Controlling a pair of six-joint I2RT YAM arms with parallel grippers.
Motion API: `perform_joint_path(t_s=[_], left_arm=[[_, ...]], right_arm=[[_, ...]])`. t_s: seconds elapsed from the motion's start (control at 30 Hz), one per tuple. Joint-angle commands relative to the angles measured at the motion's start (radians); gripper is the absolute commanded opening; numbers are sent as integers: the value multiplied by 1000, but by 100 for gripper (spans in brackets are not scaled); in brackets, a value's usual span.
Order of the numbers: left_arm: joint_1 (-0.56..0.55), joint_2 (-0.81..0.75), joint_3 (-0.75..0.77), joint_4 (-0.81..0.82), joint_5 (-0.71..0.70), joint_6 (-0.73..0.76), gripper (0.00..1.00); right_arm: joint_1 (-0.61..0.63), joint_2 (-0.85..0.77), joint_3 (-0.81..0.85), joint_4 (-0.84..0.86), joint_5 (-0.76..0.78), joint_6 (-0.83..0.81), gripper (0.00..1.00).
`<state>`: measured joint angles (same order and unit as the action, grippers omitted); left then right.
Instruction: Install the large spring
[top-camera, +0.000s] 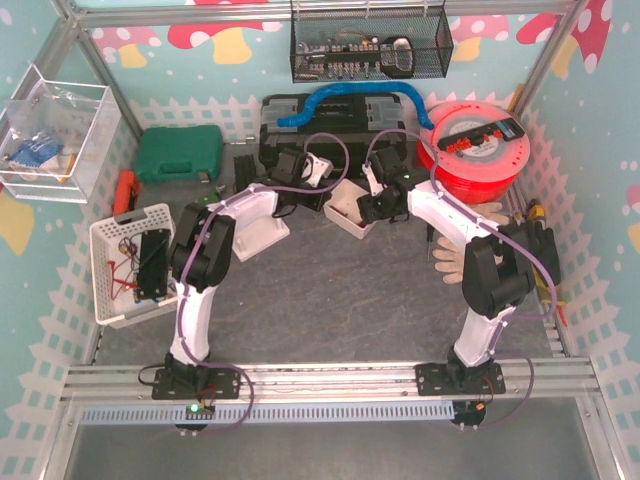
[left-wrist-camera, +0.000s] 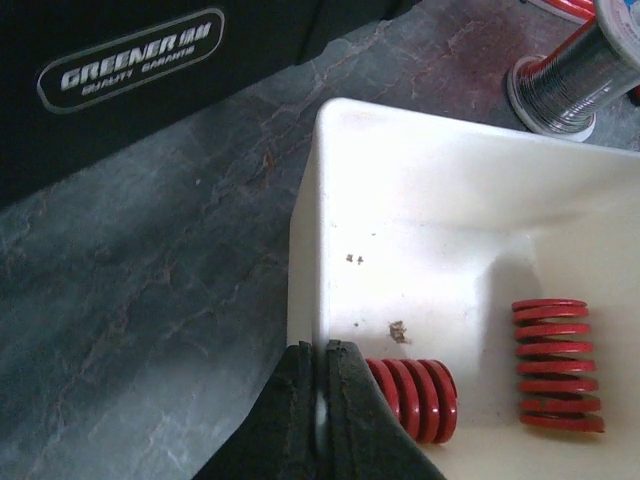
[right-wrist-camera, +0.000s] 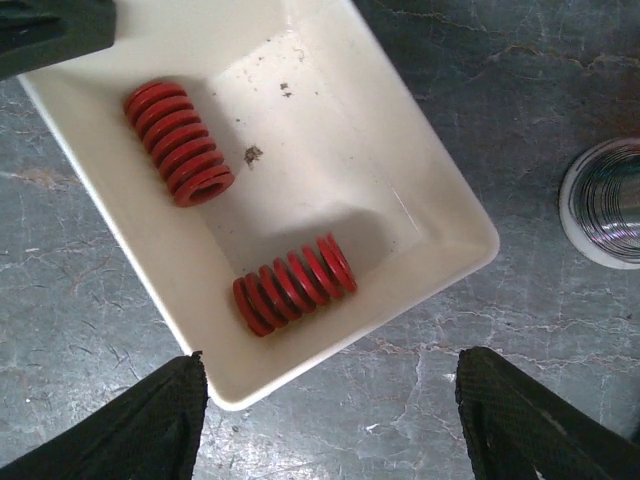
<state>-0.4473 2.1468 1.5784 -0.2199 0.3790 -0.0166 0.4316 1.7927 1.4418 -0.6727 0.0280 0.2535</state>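
A white tray (top-camera: 347, 216) sits at the middle back of the table and holds two red coil springs of similar size. In the right wrist view the tray (right-wrist-camera: 330, 130) shows one spring (right-wrist-camera: 178, 143) at the upper left and one (right-wrist-camera: 295, 285) near the lower wall. The left wrist view shows both springs, one (left-wrist-camera: 415, 398) by the fingers and one (left-wrist-camera: 555, 365) to its right. My left gripper (left-wrist-camera: 322, 350) is shut on the tray's side wall (left-wrist-camera: 305, 230). My right gripper (right-wrist-camera: 330, 358) is open and empty above the tray's near rim.
A black toolbox (top-camera: 330, 120) stands just behind the tray. A solder spool (right-wrist-camera: 605, 205) is on the table beside the tray. A red filament spool (top-camera: 478, 145) is at the back right, gloves (top-camera: 465, 250) at the right, and a white basket (top-camera: 130, 262) at the left.
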Motion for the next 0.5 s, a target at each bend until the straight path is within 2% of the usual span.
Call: perform_joint_path(t_s=[0.0,0.2,0.33,0.47], left_arm=[[4,41,84,13,35,56,13],[23,33,119,21,19,-36,43],[54,-26,116,46,-23,-210,49],[95,-139,11,41,-110,-529,49]], right_arm=[[-5,-24,-9,9,-28,-19,69],[-5,-14,-16,54,-61,-55,62],[-7,45,26,67,-111,-163,58],[-16,134,56,74,-194,-282,57]])
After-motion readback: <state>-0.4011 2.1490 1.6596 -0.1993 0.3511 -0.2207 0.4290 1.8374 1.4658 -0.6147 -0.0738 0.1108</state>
